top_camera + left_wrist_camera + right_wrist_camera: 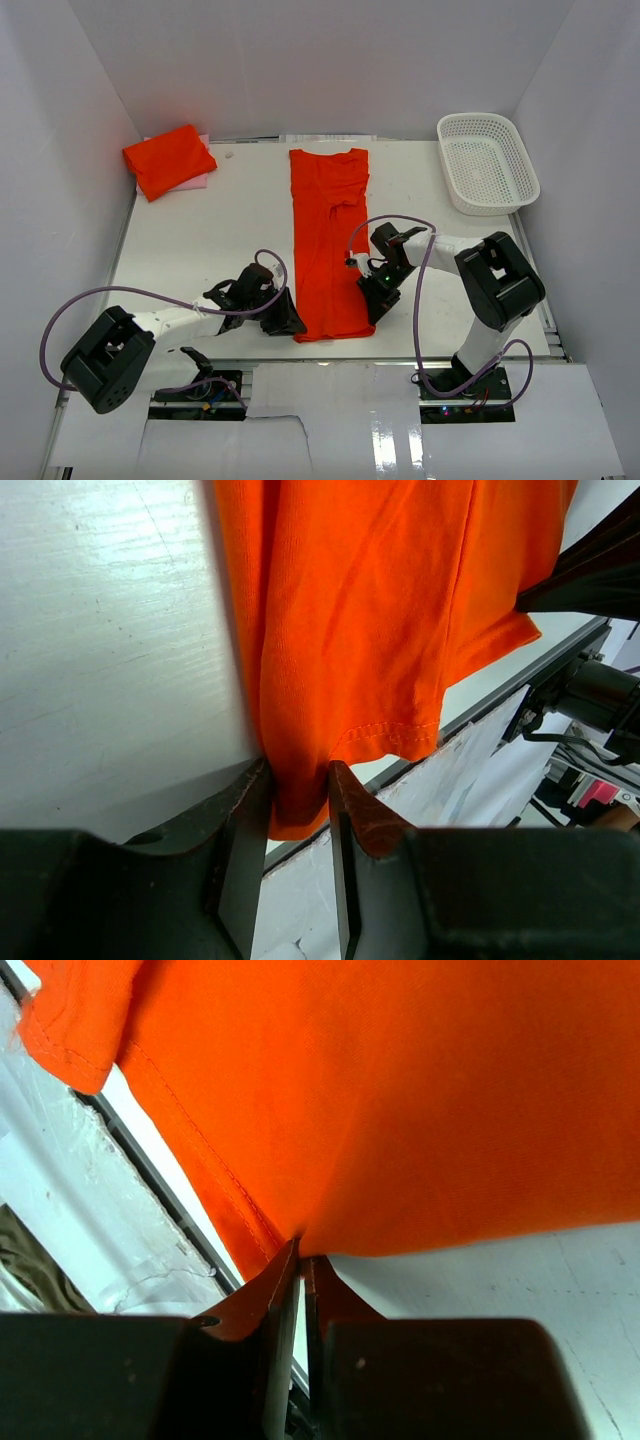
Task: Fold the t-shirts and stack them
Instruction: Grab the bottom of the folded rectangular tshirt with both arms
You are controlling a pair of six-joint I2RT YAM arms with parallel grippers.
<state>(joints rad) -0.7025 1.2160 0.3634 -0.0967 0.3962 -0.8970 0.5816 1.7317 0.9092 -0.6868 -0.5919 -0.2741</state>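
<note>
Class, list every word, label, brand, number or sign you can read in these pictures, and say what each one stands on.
None: no word, number, brand or sign can be read in any view.
Spread t-shirt and folded t-shirt: plain, no print or tag showing.
White basket: unmarked.
Pink part at the right edge of the left wrist view: too blurred to tell.

The spread t-shirt (330,240) is matt knit cloth, finely ribbed, with a stitched hem; the folded t-shirt (168,158) at 10 o'clock looks the same. The table (200,240) is smooth, faintly glossy, scuffed. The basket (487,162) at 2 o'clock is white plastic mesh. The left gripper (298,780) is matt black plastic
</note>
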